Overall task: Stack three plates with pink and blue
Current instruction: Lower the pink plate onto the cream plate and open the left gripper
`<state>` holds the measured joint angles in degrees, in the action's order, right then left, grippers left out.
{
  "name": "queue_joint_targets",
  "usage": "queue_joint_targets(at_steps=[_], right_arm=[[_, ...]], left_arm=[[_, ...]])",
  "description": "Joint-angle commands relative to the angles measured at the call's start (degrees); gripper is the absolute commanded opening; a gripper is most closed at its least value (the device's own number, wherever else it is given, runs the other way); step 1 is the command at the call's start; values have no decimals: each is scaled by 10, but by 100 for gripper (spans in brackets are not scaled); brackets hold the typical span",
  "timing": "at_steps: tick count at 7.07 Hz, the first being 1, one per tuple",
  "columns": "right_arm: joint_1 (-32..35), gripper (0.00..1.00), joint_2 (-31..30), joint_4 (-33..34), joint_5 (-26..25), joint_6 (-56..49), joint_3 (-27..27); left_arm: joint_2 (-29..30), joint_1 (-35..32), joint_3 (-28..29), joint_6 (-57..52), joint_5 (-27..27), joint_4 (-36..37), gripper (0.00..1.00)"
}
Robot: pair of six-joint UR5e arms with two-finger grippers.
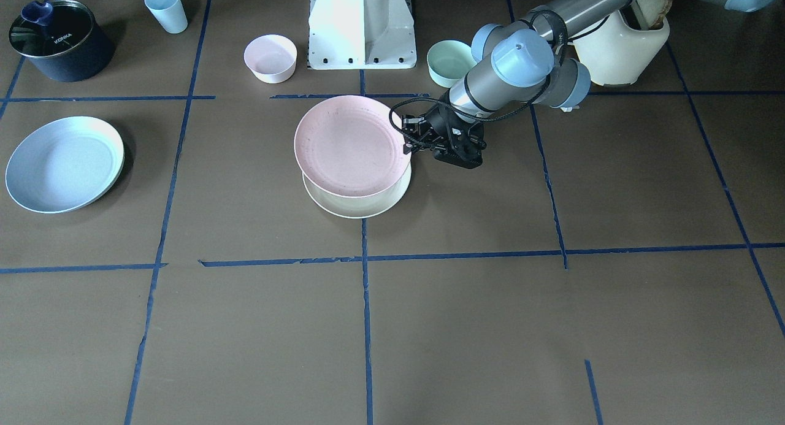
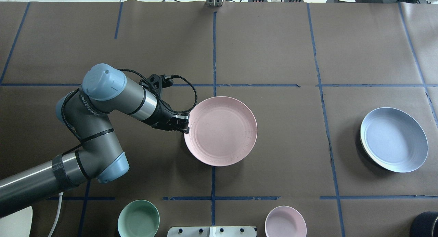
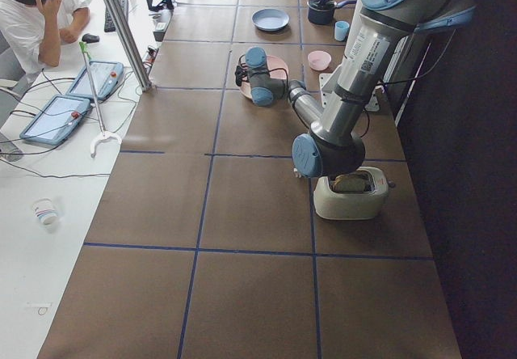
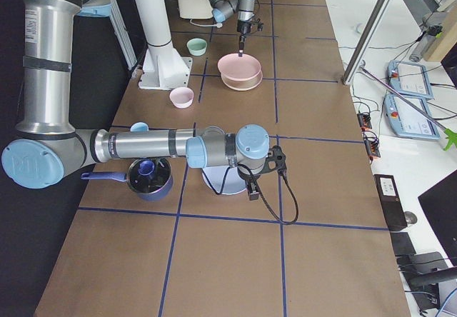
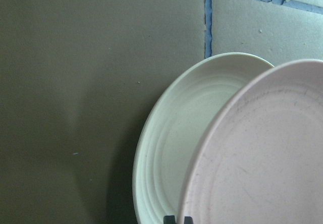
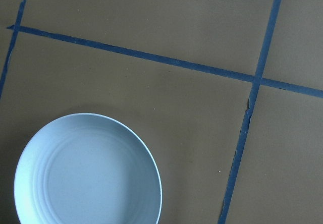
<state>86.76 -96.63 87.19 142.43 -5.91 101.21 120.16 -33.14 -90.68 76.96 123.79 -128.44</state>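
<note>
My left gripper (image 1: 409,148) is shut on the rim of the pale pink plate (image 1: 349,144) and holds it tilted just above the cream-white plate (image 1: 359,205), a little offset. The left wrist view shows the pink plate (image 5: 262,153) over the cream plate (image 5: 171,148). In the overhead view the pink plate (image 2: 220,131) hides the cream one. The light blue plate (image 1: 64,164) lies alone on the table, also in the right wrist view (image 6: 88,171). My right gripper (image 4: 251,190) hangs near the blue plate (image 4: 214,185) in the exterior right view only. I cannot tell whether it is open.
A small pink bowl (image 1: 270,58) and a mint bowl (image 1: 451,63) stand beside the robot base (image 1: 362,26). A light blue cup (image 1: 166,9) and a dark pot (image 1: 61,40) are near the blue plate. A cream toaster (image 1: 619,48) stands behind my left arm.
</note>
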Motion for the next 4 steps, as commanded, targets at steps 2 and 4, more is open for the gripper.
queue_joint_targets(at_steps=[2, 4], right_arm=[[-5, 100, 0, -3, 0, 2, -1], [-9, 100, 0, -3, 0, 3, -1]], left_arm=[[7, 6, 12, -1, -23, -1, 9], [3, 6, 10, 0, -44, -1, 99]])
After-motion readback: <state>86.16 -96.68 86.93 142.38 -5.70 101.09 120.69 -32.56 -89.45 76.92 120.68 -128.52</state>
